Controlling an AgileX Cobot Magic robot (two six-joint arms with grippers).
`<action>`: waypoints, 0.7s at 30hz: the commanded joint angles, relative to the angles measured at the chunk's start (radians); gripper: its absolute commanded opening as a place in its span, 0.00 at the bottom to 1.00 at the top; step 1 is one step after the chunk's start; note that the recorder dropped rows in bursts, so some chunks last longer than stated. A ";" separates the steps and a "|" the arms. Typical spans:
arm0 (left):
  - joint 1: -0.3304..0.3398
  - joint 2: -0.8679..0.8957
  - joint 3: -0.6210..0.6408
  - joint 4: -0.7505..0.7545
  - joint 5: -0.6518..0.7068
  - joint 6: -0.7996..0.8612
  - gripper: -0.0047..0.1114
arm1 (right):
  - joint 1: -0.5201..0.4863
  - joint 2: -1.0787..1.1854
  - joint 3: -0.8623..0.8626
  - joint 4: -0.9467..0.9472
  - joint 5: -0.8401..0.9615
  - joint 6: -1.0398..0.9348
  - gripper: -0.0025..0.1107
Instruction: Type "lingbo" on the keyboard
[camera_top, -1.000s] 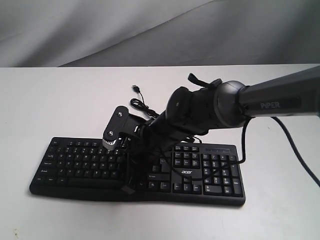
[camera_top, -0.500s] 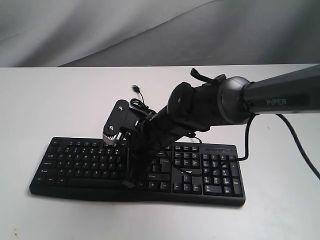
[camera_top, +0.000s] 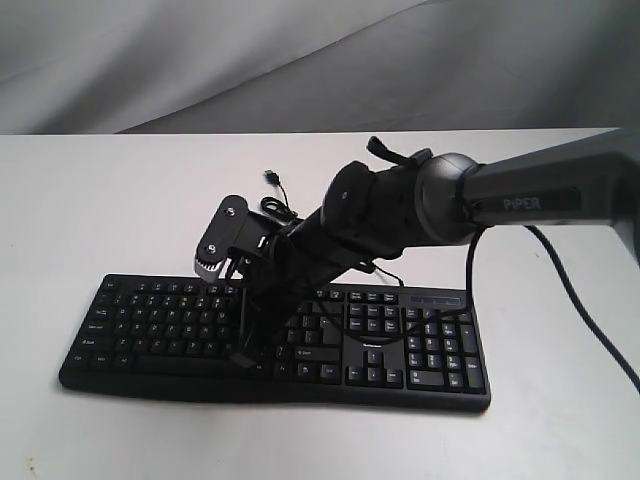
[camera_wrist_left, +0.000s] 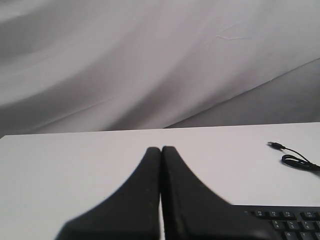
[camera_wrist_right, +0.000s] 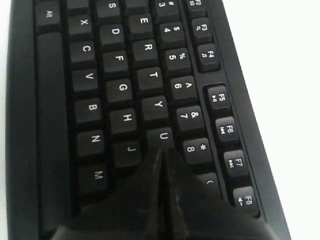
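Note:
The black keyboard lies across the white table, number pad on the right. My right gripper reaches across it from the right, angled down onto the letter keys left of centre. In the right wrist view the keyboard fills the frame. There the right gripper is shut with nothing in it, its tip just past the U key, between J and 8, hiding the key beneath. My left gripper is shut and empty above bare table, with a corner of the keyboard beside it. The exterior view does not show it.
The keyboard's thin black USB cable lies coiled on the table behind it, its plug end loose. The right arm's own cable hangs down at the right. Grey cloth backs the white table.
The right arm has swung left along the keyboard. Its gripper tip now rests over keys further left than a second ago.

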 joint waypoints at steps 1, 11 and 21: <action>-0.007 -0.005 0.005 0.000 -0.009 -0.002 0.04 | -0.007 -0.001 -0.007 0.021 -0.006 -0.021 0.02; -0.007 -0.005 0.005 0.000 -0.009 -0.002 0.04 | -0.007 0.015 -0.007 0.037 -0.033 -0.035 0.02; -0.007 -0.005 0.005 0.000 -0.009 -0.002 0.04 | -0.007 0.040 -0.007 0.062 -0.042 -0.057 0.02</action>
